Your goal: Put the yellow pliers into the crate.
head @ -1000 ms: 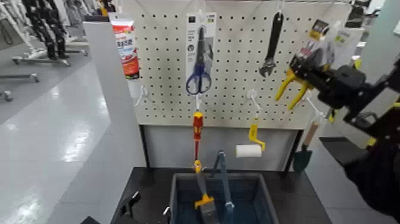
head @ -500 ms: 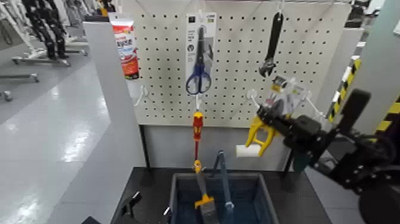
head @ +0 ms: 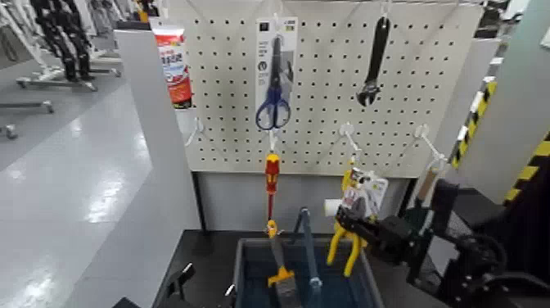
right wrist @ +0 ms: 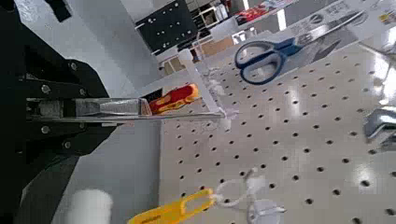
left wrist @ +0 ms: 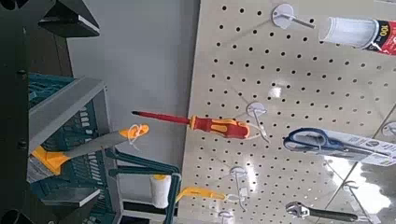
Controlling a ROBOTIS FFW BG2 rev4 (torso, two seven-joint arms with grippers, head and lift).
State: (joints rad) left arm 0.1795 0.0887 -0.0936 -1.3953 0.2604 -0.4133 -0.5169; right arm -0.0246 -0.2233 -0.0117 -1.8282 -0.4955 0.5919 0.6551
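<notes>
Gripping the yellow pliers (head: 347, 237) by their card, right end effector (head: 360, 223) clenched on them | pliers hang over the crate (head: 242, 270) right rim, handles down | left end effector low by bench, open

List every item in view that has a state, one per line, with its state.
yellow pliers: off the pegboard, gripped by the right gripper, handles hanging over the crate's right rim
crate: open-topped, already holding tools
scissors: hanging on the board, blades closed
red-and-yellow screwdriver: hanging, tip down
left gripper: open
</notes>
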